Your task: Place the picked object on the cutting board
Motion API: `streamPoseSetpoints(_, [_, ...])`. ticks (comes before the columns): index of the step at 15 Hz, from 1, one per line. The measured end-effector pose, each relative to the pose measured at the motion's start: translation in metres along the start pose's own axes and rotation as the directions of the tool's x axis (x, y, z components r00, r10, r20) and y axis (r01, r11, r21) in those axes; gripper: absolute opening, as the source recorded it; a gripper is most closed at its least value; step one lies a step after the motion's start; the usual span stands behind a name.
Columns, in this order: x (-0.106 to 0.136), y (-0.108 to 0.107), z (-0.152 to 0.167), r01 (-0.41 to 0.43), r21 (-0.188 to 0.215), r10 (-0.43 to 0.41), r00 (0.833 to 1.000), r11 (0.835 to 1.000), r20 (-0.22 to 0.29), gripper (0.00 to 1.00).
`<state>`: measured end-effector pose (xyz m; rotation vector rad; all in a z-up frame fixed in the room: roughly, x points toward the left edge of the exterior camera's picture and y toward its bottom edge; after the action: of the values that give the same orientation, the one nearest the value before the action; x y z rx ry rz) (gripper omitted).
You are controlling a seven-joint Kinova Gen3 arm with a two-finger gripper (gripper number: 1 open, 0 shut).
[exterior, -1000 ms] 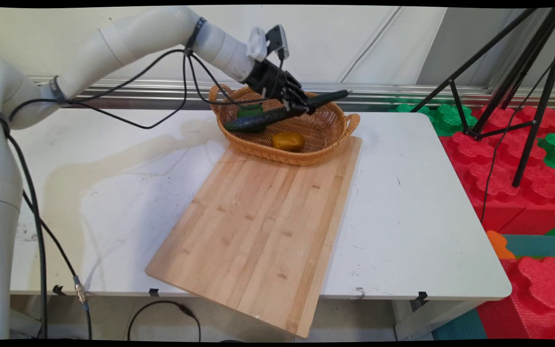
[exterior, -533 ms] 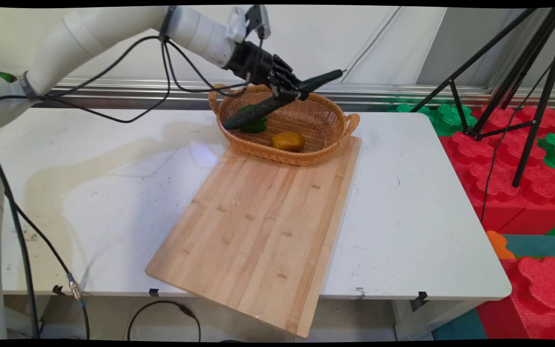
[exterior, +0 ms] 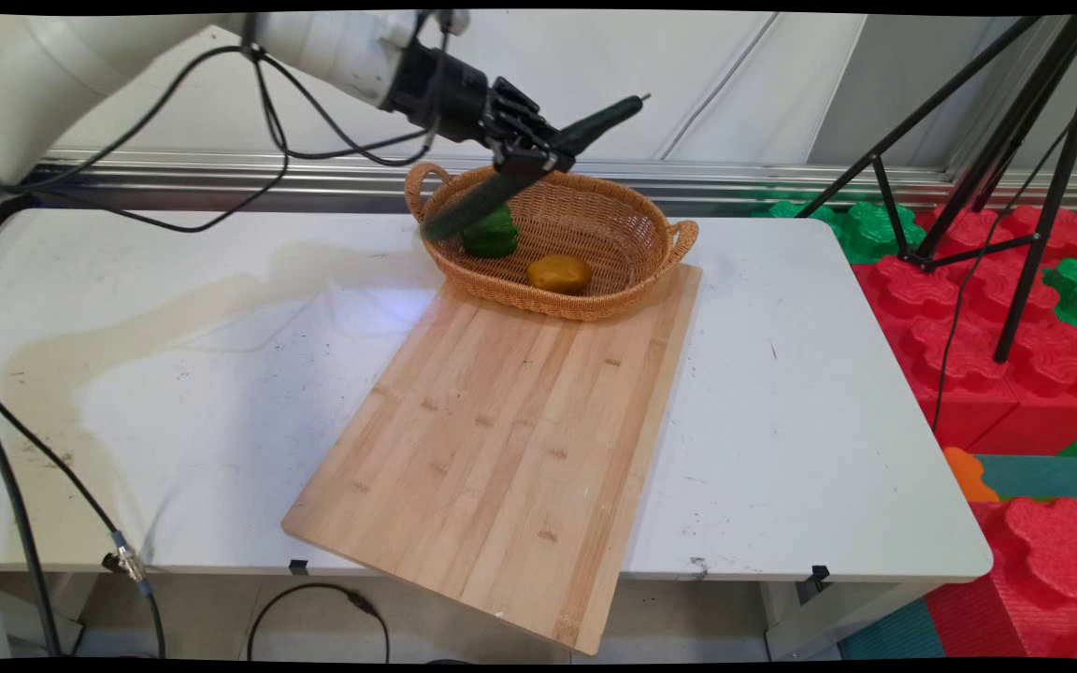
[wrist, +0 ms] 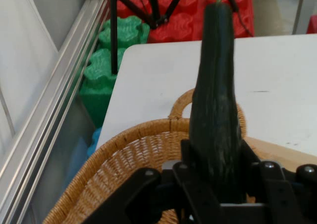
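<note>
Bare cutting board (exterior: 510, 449) in front; wicker basket (exterior: 595, 290) and tripod (exterior: 997, 178) behind.

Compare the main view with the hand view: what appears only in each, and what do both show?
Only the main view shows the green pepper and yellow vegetable in the basket, and the arm's black cables. Only the hand view shows the end effector's linkage close up and the cucumber's far tip against the red blocks. Both show the end effector shut on the dark cucumber, the wicker basket, the white table and the tripod.
</note>
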<state>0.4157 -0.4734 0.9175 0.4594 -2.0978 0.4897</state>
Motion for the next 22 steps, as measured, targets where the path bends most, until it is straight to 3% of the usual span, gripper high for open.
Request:
streamPoseSetpoints(9, [0.008,0.048,-0.075,0.015,-0.079,-0.017,0.999,0.997,-0.031,0.0])
streamPoseSetpoints(16, [-0.004,0.087,-0.101,0.034,-0.133,-0.03,0.999,0.991,0.03,0.0])
streamPoseSetpoints(22, [-0.017,0.126,-0.1,0.021,-0.187,-0.003,0.996,0.982,0.094,0.0])
